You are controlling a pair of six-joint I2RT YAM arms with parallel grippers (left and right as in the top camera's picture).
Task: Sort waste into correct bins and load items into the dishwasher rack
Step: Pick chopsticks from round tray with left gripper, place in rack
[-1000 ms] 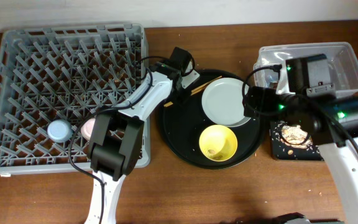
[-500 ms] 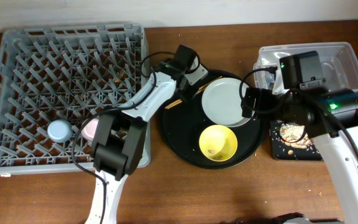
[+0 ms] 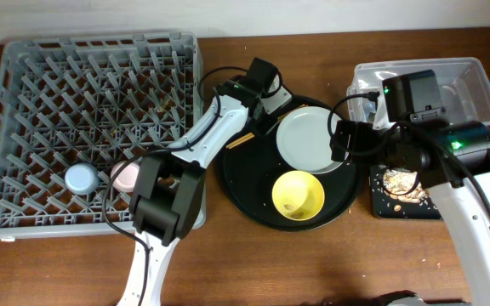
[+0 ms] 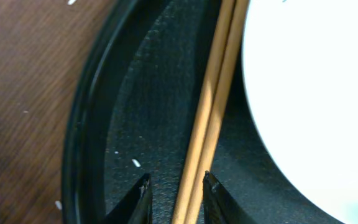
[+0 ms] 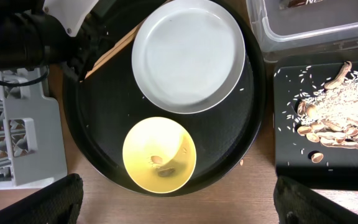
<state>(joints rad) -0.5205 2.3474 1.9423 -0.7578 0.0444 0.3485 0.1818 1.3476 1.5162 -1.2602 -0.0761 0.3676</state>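
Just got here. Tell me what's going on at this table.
The left gripper is down in the round black tray, open around the chopsticks that lie beside the plate. The right gripper hangs open above that tray, holding nothing. The blue cup and pink cup sit in the dishwasher rack; the plate and yellow bowl are not yet loaded. Food scraps lie in the shallow black tray.
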